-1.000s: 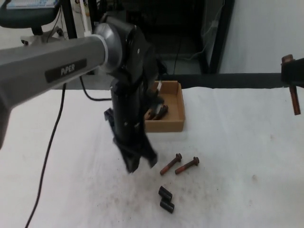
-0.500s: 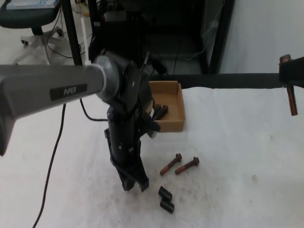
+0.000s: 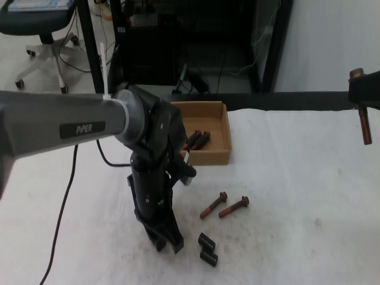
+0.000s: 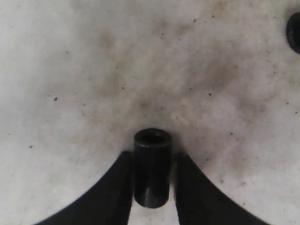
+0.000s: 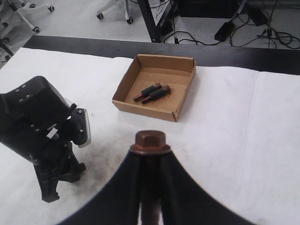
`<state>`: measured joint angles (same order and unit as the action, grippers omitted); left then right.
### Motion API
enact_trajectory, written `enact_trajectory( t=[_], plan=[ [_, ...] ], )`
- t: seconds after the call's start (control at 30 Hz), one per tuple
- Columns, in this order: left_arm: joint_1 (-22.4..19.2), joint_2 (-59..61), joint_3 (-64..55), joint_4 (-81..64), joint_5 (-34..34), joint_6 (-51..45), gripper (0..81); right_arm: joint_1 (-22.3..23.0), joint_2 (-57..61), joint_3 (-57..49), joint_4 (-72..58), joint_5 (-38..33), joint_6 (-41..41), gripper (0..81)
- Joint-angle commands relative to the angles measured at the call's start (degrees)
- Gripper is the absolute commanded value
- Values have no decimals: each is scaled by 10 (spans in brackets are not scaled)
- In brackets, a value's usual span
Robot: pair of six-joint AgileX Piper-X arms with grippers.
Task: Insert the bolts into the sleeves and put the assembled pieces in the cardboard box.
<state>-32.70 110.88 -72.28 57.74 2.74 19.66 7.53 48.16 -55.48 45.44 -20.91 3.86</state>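
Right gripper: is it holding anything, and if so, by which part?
Yes. The right gripper holds a bolt, pinched by the shank just under its hex head, which stands clear of the grip.

Three bolts [image 3: 213, 205], three bare sleeves [image 3: 206, 241], two assembled pieces [image 3: 199, 141] and one cardboard box [image 3: 205, 158].

It looks like a lab workroom, with a white-covered bench [image 3: 309, 178], a wheeled office chair [image 3: 37, 27], black metal framing [image 3: 271, 47] and loose floor cables [image 5: 243, 26] behind.
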Motion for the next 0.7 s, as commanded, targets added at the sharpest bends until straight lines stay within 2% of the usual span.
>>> enact_trajectory(
  t=[0.0, 0.67],
  plan=[
    [-3, 2, 4, -1, -1, -4, 332, 0, -6, 0, -12, -9, 1, 8],
    [-3, 4, 4, -37, -2, -4, 330, 0, -6, 0, -12, -22, 1, 8]
  ],
)
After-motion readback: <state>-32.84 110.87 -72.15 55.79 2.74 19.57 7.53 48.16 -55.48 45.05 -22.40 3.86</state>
